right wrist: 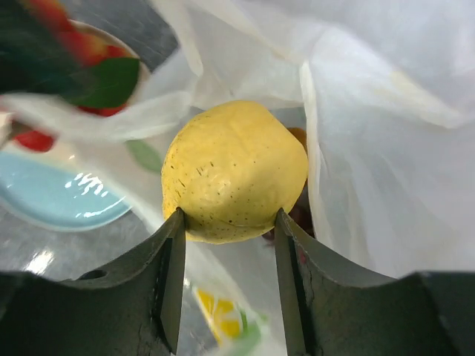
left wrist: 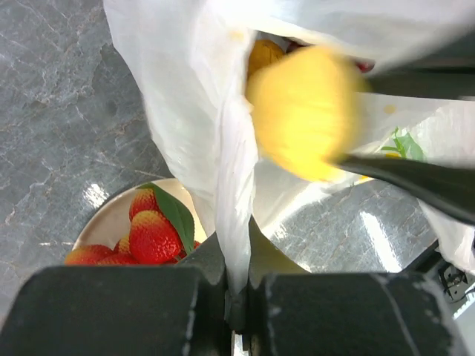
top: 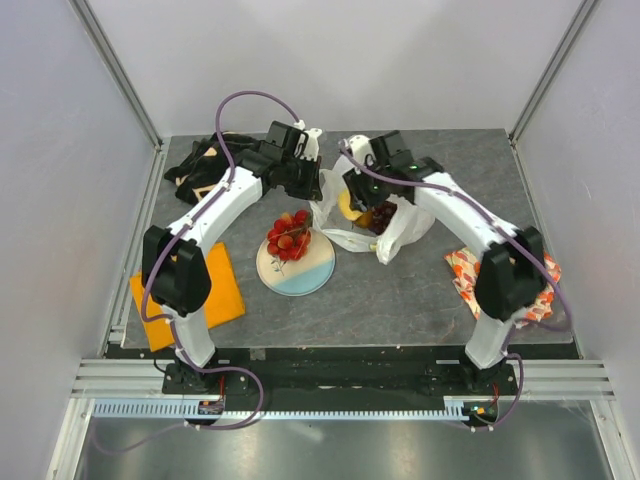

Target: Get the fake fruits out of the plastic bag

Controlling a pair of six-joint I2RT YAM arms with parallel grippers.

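The white plastic bag lies crumpled at the table's middle, its mouth held up. My left gripper is shut on a bunched edge of the bag. My right gripper is shut on the yellow lemon at the bag's mouth; the lemon also shows in the left wrist view and in the top view. Dark purple grapes and a brown piece lie inside the bag. The red berry cluster sits on the plate. The citrus slice shows blurred through the bag.
A black bag lies at the back left. An orange cloth lies front left, a patterned orange cloth front right under the right arm. Walls enclose the grey table.
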